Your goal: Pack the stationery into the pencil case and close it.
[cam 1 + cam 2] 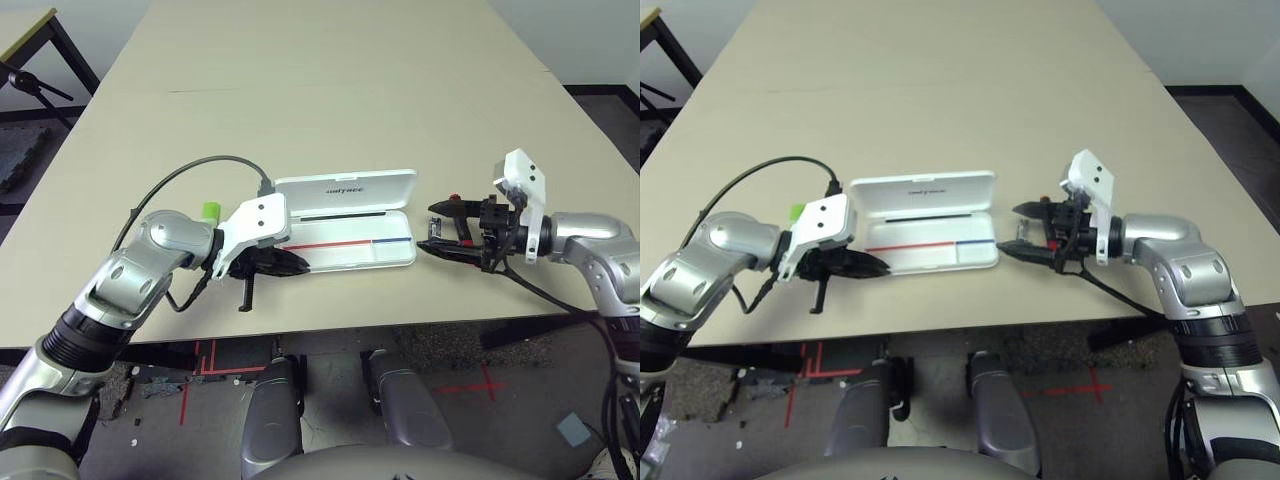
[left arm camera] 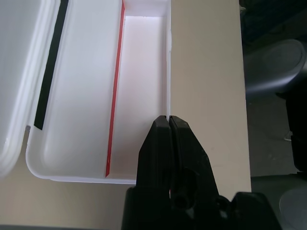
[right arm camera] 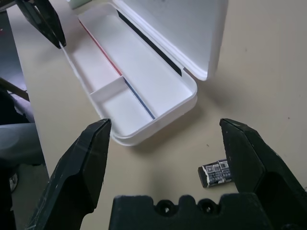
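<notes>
Case (image 1: 345, 262), open on table (image 1: 300, 100), tray toward robot, lid (image 1: 395, 187) raised along its far side; near to far: L gripper (image 1: 308, 265), jaws shut, tips at tray's near wall, L of its middle; cannot tell if wall is pinched; R gripper (image 1: 426, 226), R of case, jaws wide apart, no grip on anything; black piece w/ white label (image 3: 216, 173), on table between R fingers, apart from case; marker (image 1: 463, 228), red, partly hidden under R gripper; tray interior w/ red line (image 1: 325, 244) on L, blue line (image 1: 392, 240) on R; highlighter (image 1: 211, 212), green end visible behind L arm, L of case; lid bears black lettering.
</notes>
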Tool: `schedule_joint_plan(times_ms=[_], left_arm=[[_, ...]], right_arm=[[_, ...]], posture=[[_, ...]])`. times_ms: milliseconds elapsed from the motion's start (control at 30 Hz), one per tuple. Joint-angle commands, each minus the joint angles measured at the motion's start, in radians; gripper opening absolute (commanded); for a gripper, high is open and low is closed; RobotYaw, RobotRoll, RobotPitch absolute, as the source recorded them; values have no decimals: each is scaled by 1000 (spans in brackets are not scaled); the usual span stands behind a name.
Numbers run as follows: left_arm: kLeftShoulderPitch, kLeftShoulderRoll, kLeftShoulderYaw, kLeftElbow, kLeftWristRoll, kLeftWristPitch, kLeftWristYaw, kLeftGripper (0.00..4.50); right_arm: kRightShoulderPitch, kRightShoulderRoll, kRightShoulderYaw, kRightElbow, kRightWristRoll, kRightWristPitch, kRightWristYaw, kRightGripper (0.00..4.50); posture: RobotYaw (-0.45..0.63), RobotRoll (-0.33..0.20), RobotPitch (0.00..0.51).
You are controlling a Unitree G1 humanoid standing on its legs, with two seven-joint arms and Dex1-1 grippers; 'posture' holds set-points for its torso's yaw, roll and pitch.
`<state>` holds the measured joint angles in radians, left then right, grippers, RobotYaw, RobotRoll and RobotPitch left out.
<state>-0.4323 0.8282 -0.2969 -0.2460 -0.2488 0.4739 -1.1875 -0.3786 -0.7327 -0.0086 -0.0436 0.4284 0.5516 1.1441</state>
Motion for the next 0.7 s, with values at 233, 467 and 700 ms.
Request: schedule_joint_plan(times_ms=[233, 467, 700], left_arm=[[32, -9, -19, 17, 37, -8, 3, 29], [37, -14, -25, 11, 42, 0, 7, 733], [47, -4, 17, -57, -12, 45, -2, 3334]], right_arm=[[-14, 1, 13, -3, -2, -8, -2, 4500], [-18, 8, 12, 3, -5, -17, -8, 4500], [-14, 4, 11, 4, -1, -19, -5, 4500]], posture=[[-150, 0, 159], [-151, 0, 159], [-149, 0, 162]])
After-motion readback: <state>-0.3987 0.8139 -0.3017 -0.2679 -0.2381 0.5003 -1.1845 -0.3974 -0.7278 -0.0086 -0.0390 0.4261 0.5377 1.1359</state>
